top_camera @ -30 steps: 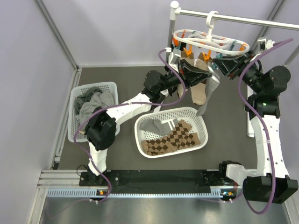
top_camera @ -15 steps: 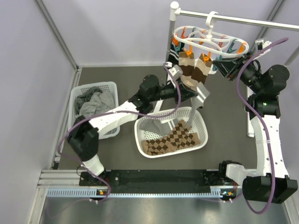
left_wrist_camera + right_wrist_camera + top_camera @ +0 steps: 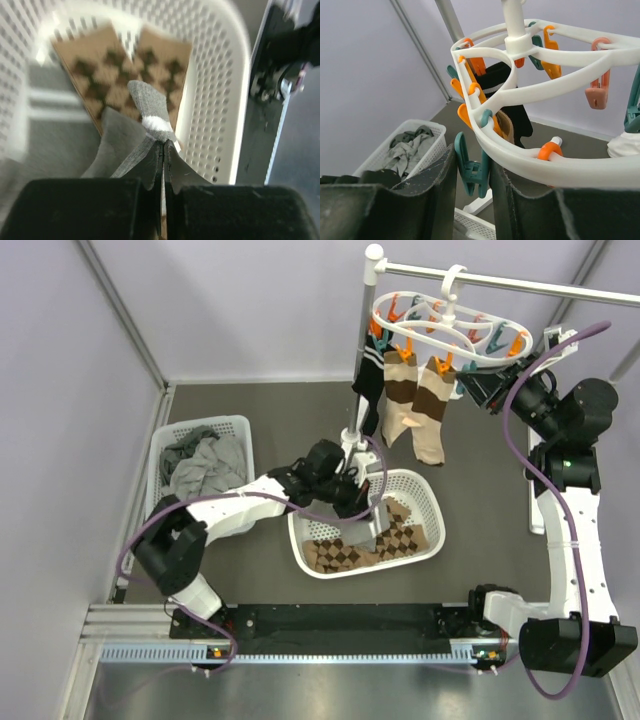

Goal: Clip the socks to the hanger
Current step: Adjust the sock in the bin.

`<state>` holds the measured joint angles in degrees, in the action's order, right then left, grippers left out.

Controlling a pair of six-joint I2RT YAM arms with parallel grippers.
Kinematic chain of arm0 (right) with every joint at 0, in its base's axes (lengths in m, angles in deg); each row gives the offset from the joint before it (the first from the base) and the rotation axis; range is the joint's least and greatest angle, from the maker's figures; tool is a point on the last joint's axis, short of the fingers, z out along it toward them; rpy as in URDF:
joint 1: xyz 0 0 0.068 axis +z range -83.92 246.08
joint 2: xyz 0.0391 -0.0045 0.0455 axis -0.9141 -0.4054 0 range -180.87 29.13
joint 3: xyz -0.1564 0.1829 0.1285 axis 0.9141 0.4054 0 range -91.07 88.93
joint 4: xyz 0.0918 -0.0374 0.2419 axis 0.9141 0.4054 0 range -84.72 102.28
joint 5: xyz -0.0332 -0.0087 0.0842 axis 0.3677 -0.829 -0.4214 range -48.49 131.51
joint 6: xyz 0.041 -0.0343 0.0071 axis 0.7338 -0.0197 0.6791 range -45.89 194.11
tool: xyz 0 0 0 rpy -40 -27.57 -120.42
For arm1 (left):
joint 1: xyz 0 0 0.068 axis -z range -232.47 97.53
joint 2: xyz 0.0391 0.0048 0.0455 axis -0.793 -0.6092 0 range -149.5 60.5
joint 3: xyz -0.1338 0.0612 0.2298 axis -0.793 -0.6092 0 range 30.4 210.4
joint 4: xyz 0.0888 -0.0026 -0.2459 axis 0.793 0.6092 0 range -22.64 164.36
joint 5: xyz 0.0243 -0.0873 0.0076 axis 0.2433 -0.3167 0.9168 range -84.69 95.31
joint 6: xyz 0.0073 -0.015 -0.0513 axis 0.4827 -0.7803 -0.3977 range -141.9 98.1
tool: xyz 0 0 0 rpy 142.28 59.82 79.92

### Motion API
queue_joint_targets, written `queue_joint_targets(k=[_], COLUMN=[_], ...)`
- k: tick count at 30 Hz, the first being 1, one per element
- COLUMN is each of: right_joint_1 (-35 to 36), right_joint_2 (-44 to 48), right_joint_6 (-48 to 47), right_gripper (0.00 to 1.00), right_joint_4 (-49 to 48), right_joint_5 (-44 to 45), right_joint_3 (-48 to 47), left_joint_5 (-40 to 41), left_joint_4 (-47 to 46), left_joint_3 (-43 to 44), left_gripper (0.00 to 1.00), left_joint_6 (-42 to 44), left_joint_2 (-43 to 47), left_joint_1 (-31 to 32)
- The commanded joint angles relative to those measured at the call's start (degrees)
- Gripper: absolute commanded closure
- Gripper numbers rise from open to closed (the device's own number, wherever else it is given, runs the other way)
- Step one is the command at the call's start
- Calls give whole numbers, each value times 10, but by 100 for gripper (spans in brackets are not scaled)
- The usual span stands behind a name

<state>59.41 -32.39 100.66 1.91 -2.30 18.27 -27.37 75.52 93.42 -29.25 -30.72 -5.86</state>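
The white hanger (image 3: 450, 325) hangs from the rail with a black sock (image 3: 368, 380) and two tan brown-banded socks (image 3: 400, 400) clipped on it. My left gripper (image 3: 372, 508) is down in the centre basket, shut on a grey sock (image 3: 366, 533). The left wrist view shows its jaws (image 3: 163, 143) pinched on the grey sock (image 3: 150, 107). My right gripper (image 3: 468, 390) is at the hanger's rim (image 3: 530, 90). Its fingers (image 3: 472, 157) press both sides of a teal peg (image 3: 472, 172). The black sock (image 3: 515, 110) hangs behind.
The centre mesh basket (image 3: 425, 490) holds the brown diamond cloth (image 3: 395, 535). A second basket (image 3: 240, 425) at the left holds grey garments (image 3: 200, 465). The rack's upright pole (image 3: 365, 340) stands by the hanger, and its base stands just behind the centre basket.
My left arm has swung down and away from the hanger into the centre basket, carrying the grey sock. My right gripper has stayed at the hanger.
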Motion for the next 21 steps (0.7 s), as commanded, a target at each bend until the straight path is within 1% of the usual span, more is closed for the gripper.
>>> queue_joint_targets(k=[1,4,5,6,9,10,12,13,15,16,17,18,19,21], right_joint_1=[-5,-6,-6,-6,-5,-6,-6,-6,-5,-6,-6,-6,-5,-6], right_joint_2=[17,19,19,19,19,18,18,18,16,15,15,15,14,14], right_joint_6=[-8,-16,-20,-22,-20,-19,-17,-16,-15,-14,-14,-15,-15,-16], right_gripper=[100,100,100,100,100,100,100,100,100,100,100,100,100,100], right_joint_4=[-10,0,2,3,1,-1,-4,-4,-5,-5,-4,-2,-1,2], right_joint_5=[-8,-7,-5,-4,-5,-6,-5,-4,-4,-5,-6,-6,-6,-6], right_joint_3=[-14,-15,-14,-14,-13,-12,-12,-12,-12,-13,-16,-17,-17,-18], left_joint_5=[-38,47,68,111,180,197,235,247,284,298,314,346,357,367], left_joint_4=[72,109,117,126,149,152,162,171,193,202,211,219,233,244], left_joint_3=[-5,-12,-21,-25,-35,-37,-39,-38,-25,-12,-3,6,23,40], left_gripper=[100,100,99,98,94,89,83,76,70,64,62,59,56,52], left_joint_6=[-1,13,16,16,14,13,14,17,23,33,39,49,52,52], left_joint_2=[-38,-34,-33,-31,-24,-22,-19,-19,-14,-12,-8,-3,0,5], left_joint_1=[0,-2,-5,-6,-8,-8,-7,-6,-1,12,21,31,52,72])
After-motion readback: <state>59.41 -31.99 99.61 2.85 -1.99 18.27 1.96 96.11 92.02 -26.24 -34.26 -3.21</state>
